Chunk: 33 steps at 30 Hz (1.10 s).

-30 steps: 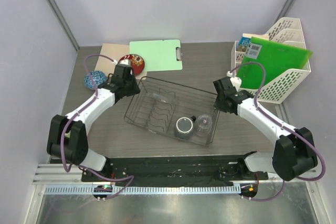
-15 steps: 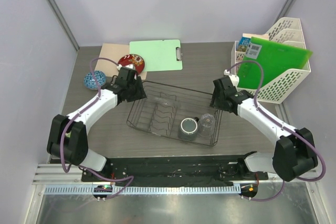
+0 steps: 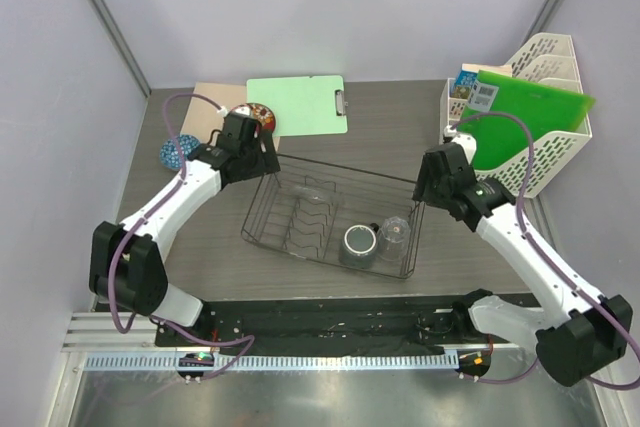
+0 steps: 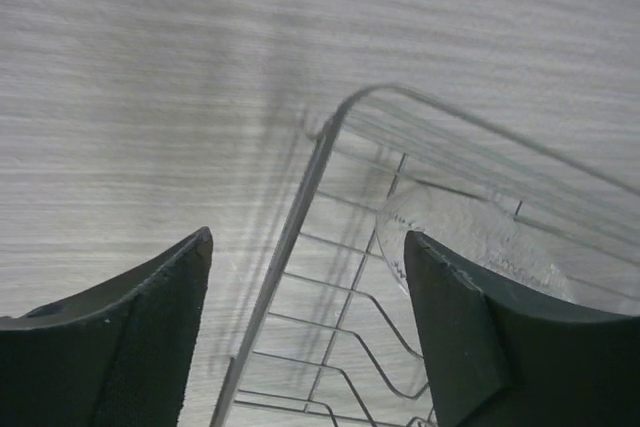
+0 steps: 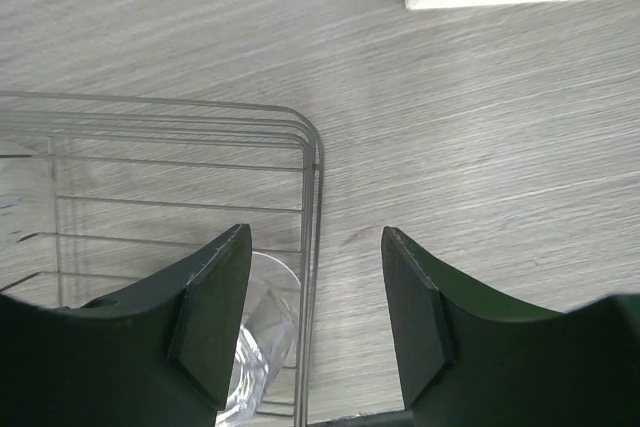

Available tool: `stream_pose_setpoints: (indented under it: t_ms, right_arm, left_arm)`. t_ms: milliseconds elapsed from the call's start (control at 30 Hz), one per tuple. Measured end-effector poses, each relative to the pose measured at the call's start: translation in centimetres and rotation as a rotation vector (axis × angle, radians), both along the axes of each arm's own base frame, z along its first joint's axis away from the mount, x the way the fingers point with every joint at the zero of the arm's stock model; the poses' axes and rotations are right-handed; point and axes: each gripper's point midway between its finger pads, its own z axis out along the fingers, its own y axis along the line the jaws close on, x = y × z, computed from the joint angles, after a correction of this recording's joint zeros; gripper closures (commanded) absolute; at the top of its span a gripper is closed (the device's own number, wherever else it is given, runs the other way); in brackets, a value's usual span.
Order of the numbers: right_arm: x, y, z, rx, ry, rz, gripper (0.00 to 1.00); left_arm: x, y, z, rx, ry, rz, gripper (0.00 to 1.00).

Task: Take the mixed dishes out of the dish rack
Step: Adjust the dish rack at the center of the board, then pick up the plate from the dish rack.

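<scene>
The left gripper (image 4: pixel 305 317) is hanging wide open and gripping nothing. Its fingers (image 4: pixel 130 347) are straddling a corner rim wire of the dish rack (image 4: pixel 300 207) without touching it. Just ahead and to its right, the large glass bowl (image 4: pixel 470 242) is lying inside the wire.

The right gripper (image 5: pixel 315 297) is likewise standing open and empty, with the rack's opposite corner wire running between its fingers. The clear glass cup (image 5: pixel 265 347) is sitting just beneath its left finger. The grey mug (image 3: pixel 358 241) is sitting beside the cup, further in from that gripper.

With a rim wire between each pair of jaws, the arms have probably just shifted the rack and let go of it.

The red floral plate (image 3: pixel 262 115) and blue patterned bowl (image 3: pixel 170 152) are resting on the table outside the rack, beyond the left gripper, so they are likely unloaded already.

No brand is showing. A small label in the white file holder (image 3: pixel 545 162), beyond the right gripper, is too small to read.
</scene>
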Motion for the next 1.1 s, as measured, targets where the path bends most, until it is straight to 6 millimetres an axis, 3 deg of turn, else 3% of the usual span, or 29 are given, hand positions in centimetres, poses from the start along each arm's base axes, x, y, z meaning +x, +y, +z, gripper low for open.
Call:
stream_pose_setpoints:
  t_ms: [133,233,367,533,633,733,900,1000,1100]
  right_arm:
    - [0.0,0.2,3.0,0.034,-0.088,0.022,0.41]
    - [0.5,1.5,5.5,0.103,-0.186,0.087,0.41]
    - [1.8,3.9,7.7,0.171,-0.276,0.189,0.43]
    - [3.3,8.7,7.0,0.107,-0.267,0.344,0.43]
    - [2.2,13.3,6.0,-0.023,-0.276,0.508,0.4]
    - [1.1,16.3,6.0,-0.127,-0.326,0.617,0.36]
    - [1.2,17.5,7.7,-0.259,-0.48,0.684,0.33]
    - [0.9,17.4,6.7,-0.344,-0.509,0.735,0.38]
    - [0.9,17.7,5.6,-0.383,-0.516,0.77,0.43]
  left_arm:
    - [1.1,1.3,1.7,0.036,-0.043,0.041,0.1]
    - [1.8,2.9,3.1,0.055,-0.084,0.094,0.11]
    - [1.3,4.3,5.5,0.048,-0.143,0.133,0.11]
    - [-1.0,4.8,7.3,0.002,-0.191,0.148,0.12]
    - [-3.0,5.1,7.1,-0.02,-0.193,0.145,0.11]
    - [-4.9,5.4,7.5,-0.053,-0.216,0.143,0.11]
    - [-6.9,5.7,9.6,-0.102,-0.3,0.129,0.1]
    - [-8.0,6.0,9.9,-0.117,-0.331,0.126,0.1]
    - [-8.8,6.2,8.7,-0.118,-0.32,0.12,0.11]
